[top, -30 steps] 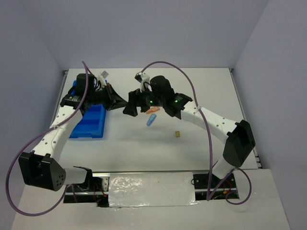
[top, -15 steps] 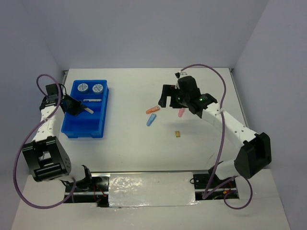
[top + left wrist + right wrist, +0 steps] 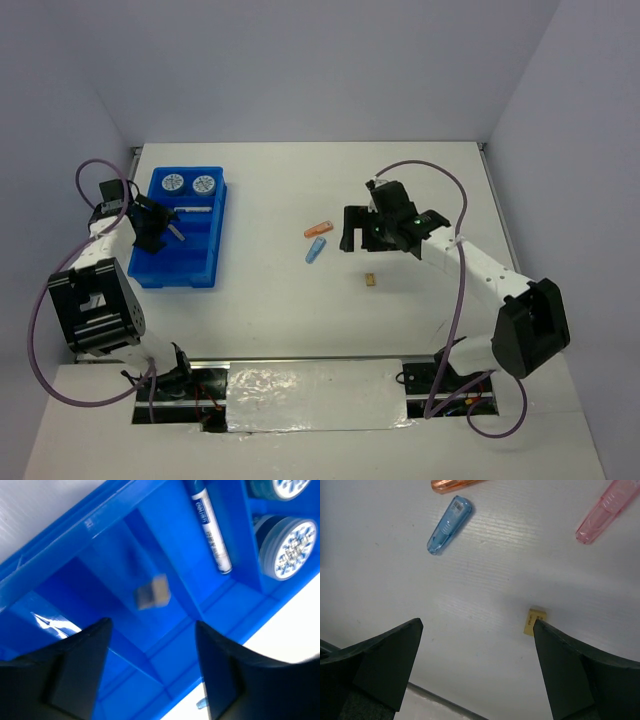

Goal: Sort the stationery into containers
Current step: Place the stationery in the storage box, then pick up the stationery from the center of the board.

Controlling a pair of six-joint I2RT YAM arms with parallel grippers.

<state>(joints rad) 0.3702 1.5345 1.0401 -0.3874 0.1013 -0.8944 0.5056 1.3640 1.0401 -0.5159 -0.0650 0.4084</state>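
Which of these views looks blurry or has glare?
Left wrist: the small grey block in the blue tray is smeared, and a white glint marks the tray; right wrist: sharp, soft shadow beside the tan block; top external: glare on the silver sheet at the near edge.

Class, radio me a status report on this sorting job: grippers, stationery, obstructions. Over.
Left gripper open over tray; right gripper open over table. Pen, two rolls, grey block in tray. Three capsules, tan block loose on table. Nothing blocking them.

Left arm (image 3: 97, 258) reaching forward over the blue tray, left gripper (image 3: 151, 630) pointing down, jaws apart, empty; right arm (image 3: 482, 266) stretched forward, right gripper (image 3: 477, 627) spread wide, empty
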